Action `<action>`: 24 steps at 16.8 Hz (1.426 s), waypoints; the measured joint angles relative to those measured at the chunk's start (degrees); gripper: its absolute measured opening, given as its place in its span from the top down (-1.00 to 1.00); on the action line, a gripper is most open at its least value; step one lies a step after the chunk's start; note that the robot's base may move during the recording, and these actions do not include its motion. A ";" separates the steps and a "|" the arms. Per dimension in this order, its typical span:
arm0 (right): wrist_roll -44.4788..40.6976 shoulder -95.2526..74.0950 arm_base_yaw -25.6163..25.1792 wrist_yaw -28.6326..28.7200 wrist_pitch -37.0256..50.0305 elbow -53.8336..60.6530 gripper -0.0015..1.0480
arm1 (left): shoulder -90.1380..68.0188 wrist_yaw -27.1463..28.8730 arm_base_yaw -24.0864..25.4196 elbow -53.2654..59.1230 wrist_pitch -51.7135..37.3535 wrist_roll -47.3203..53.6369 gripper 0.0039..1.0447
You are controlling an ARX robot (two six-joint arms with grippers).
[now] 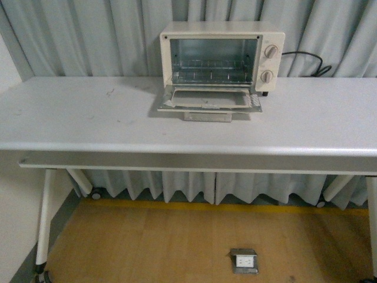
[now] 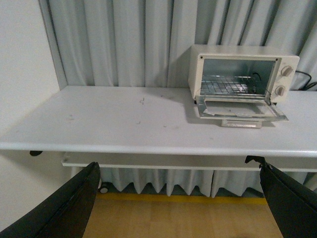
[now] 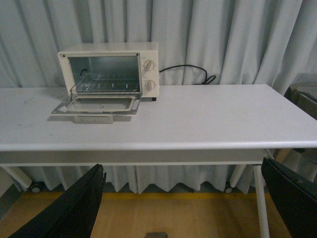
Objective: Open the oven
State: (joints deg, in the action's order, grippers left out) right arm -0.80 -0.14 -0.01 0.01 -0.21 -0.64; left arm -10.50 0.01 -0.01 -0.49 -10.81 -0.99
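**Oven door down, both arms clear of the counter**

You've got the oven (image 1: 221,56) sitting at the back of the counter (image 1: 88,118), right up against the grey curtain (image 1: 88,35), a bit right of centre in the front view. Its door (image 1: 209,99) is dropped all the way, lying flat out toward you with the handle (image 1: 207,116) at the near edge. You can see straight into the cavity, and the wire rack (image 1: 211,72) is there inside. The two knobs (image 1: 270,51) sit one above the other on the oven's right side. A black cord (image 1: 306,59) loops out behind it along the curtain.

Neither arm shows in the front view. From the left wrist camera, your left end effector (image 2: 178,198) hangs low in front of the counter's near edge, its dark fingers (image 2: 74,203) spread wide with nothing between them, and the oven sits far off across the counter. Same story on the right: your right end effector (image 3: 183,198) is held low and well apart from the oven, fingers (image 3: 74,208) wide, gripping nothing.

Down on the wooden floor (image 1: 147,247) there's a small metal outlet box (image 1: 244,260), and a yellow line (image 1: 206,206) runs below the curtain's hem.
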 joint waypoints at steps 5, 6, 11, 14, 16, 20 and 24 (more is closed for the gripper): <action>0.00 0.00 0.00 0.00 0.00 0.00 -0.87 | 0.00 0.00 0.00 0.00 0.02 0.00 -0.88; 0.00 0.00 0.00 0.00 0.00 0.00 -0.87 | 0.00 0.00 0.00 0.00 0.00 0.00 -0.88; 0.00 0.00 0.00 0.00 0.04 0.00 -0.87 | 0.00 0.00 0.00 0.00 -0.04 0.00 -0.88; 0.00 0.00 0.00 0.00 0.20 0.00 -0.87 | 0.00 -0.02 0.00 0.00 -0.26 0.00 -0.88; 0.00 0.00 0.00 0.02 0.11 0.00 -0.87 | 0.00 0.00 0.00 0.00 -0.15 0.00 -0.88; 0.02 0.00 0.00 -0.02 0.04 0.00 -0.87 | 0.00 -0.02 0.00 0.00 -0.04 0.04 -0.88; 0.20 0.00 0.00 0.04 0.00 0.00 -0.87 | 0.00 0.07 0.00 0.00 -0.02 0.00 -0.88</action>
State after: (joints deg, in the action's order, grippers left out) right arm -0.60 -0.14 -0.01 0.05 -0.21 -0.64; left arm -10.50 0.08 -0.01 -0.49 -10.83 -0.99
